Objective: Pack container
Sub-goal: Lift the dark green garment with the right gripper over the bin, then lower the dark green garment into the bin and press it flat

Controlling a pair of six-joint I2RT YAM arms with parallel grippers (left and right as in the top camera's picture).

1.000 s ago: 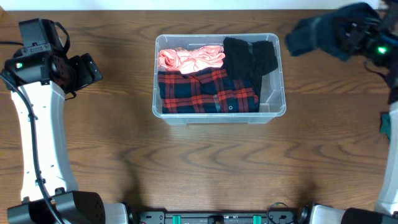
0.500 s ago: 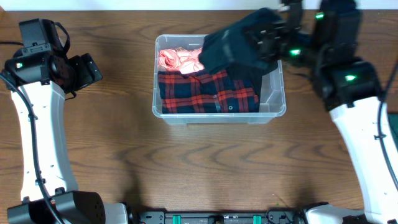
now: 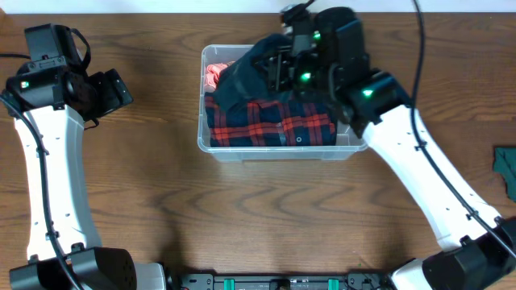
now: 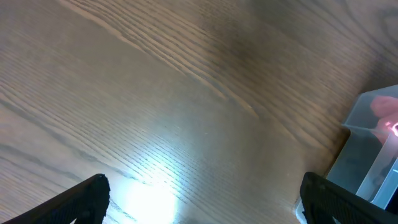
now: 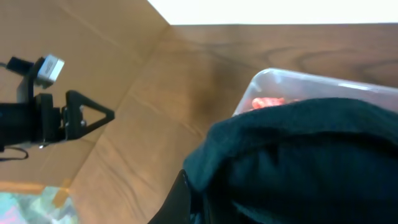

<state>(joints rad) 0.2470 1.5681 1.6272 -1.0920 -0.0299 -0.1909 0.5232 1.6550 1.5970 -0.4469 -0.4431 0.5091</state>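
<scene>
The clear container stands at the table's back middle. A red and navy plaid garment lies in its front half, and a pink garment shows at its back left corner. My right gripper hovers over the container's back left, shut on a dark teal cloth that drapes over the pink garment. In the right wrist view the cloth fills the lower right and hides most of the jaws. My left gripper stands open over bare table, left of the container.
A teal cloth lies at the table's right edge. My right arm stretches across the table's right half up to the container. The left arm runs along the left side.
My right arm has swung left with the dark cloth, from beyond the container's back right corner to over its back left. The left arm has not moved.
</scene>
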